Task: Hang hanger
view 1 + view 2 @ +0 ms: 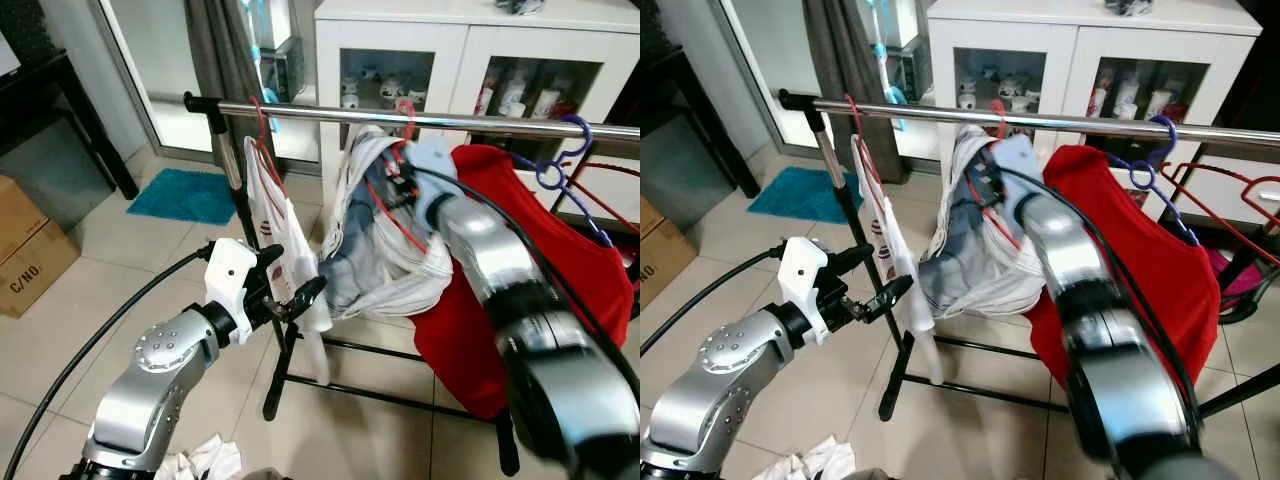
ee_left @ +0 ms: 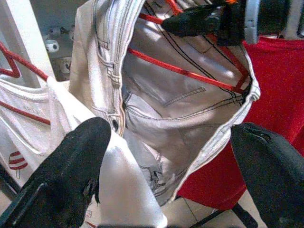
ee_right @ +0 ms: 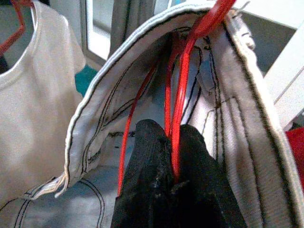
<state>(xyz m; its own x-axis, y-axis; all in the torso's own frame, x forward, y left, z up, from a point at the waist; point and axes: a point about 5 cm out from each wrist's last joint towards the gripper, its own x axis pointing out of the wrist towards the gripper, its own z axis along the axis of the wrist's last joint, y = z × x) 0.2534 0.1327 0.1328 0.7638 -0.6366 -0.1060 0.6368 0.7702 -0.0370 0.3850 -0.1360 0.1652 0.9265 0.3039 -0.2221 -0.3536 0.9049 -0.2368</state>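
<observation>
Pinching the red hanger [image 3: 178,118] shut-fingered in the right gripper [image 3: 173,142] inside the pale jeans [image 1: 385,260] just under the rail [image 1: 420,118], left gripper [image 1: 290,290] spread open beside the white shirt [image 1: 275,225].

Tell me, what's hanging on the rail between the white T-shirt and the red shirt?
A pale denim garment on a red hanger, gripped by the right gripper, seen in both eye views.
</observation>
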